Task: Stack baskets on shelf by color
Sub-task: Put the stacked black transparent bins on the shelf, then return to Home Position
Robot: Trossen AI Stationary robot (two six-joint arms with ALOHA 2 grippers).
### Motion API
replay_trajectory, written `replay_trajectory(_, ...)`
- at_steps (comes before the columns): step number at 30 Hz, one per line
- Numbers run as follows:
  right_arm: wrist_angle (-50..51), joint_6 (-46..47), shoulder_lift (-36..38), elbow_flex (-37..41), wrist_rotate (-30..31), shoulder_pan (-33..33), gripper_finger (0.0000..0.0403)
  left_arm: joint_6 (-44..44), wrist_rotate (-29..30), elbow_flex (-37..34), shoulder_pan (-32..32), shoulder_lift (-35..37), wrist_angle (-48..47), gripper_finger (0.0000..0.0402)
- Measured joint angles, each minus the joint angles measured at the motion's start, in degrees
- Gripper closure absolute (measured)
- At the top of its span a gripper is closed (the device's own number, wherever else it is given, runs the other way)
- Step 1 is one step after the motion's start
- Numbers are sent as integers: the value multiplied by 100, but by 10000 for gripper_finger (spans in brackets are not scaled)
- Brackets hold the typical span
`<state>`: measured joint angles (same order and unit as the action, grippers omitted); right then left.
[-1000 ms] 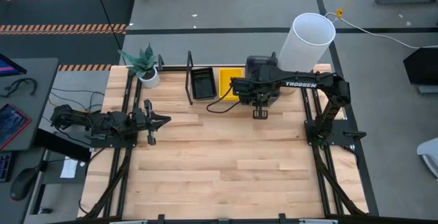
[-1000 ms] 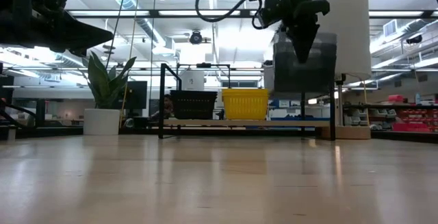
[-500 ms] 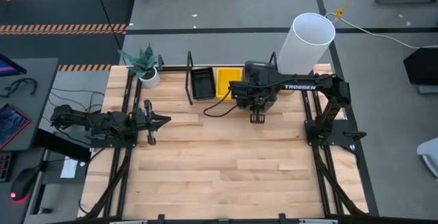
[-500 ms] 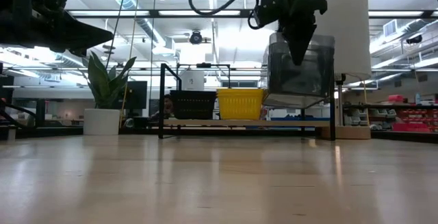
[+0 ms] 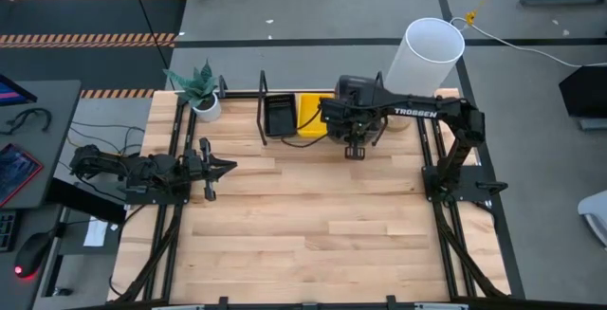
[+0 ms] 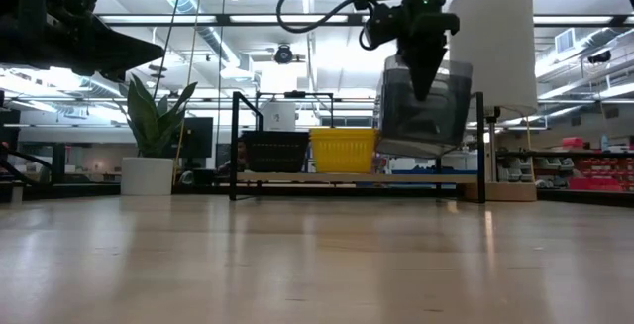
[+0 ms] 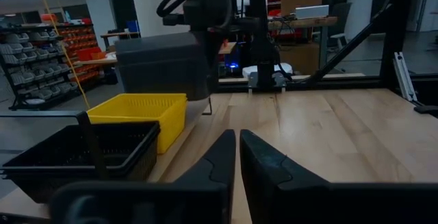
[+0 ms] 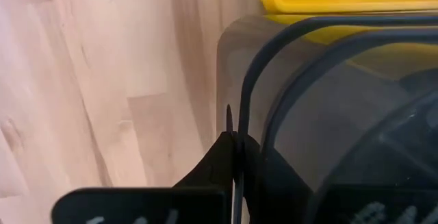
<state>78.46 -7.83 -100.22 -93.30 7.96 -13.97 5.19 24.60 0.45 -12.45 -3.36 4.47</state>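
Observation:
My right gripper (image 6: 423,84) is up above the shelf's right part, shut on a dark grey basket (image 6: 426,116) with rounded corners, which also shows in the high view (image 5: 358,94). The shelf (image 6: 357,176), a low black rod rack, runs along the table's far edge. A black slatted basket (image 5: 280,116) and a yellow basket (image 5: 311,117) rest side by side on it, left of the grey one. My left gripper (image 5: 216,167) waits shut near the table's left edge, touching nothing; its wrist view shows the fingertips (image 7: 237,157) together. My right gripper pinches the grey basket's rim on its near wall (image 8: 236,125), one finger inside the basket and one outside. The fingers (image 6: 421,66) come from above, pointing down. The basket hangs below them, lifted clear and tilted, beside the yellow basket.
A tall white cylinder (image 5: 427,56) stands at the far right behind the shelf. A potted plant (image 5: 200,90) sits at the far left corner. An upright black loop (image 6: 238,141) closes the shelf's left end. Bare wood (image 5: 313,225) spans the table's middle and near side.
My right gripper has carried the grey basket a little toward the table's left, closer to the yellow basket. The basket has tipped from nearly level to clearly tilted. The grip has stayed shut.

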Motion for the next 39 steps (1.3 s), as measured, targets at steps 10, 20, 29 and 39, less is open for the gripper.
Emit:
replay_trajectory(10,-300,-243,-7,601,60,-161,379,0,0,0,0,2,0,371)
replay_trajectory(20,-379,-72,-7,814,505,-176,336,0,0,0,0,0,0,375)
replay_trajectory(29,-235,187,-7,784,669,-209,270,0,0,0,0,2,0,366)
replay_trajectory(39,645,583,10,-398,568,-132,224,0,0,0,0,1,-2,376)
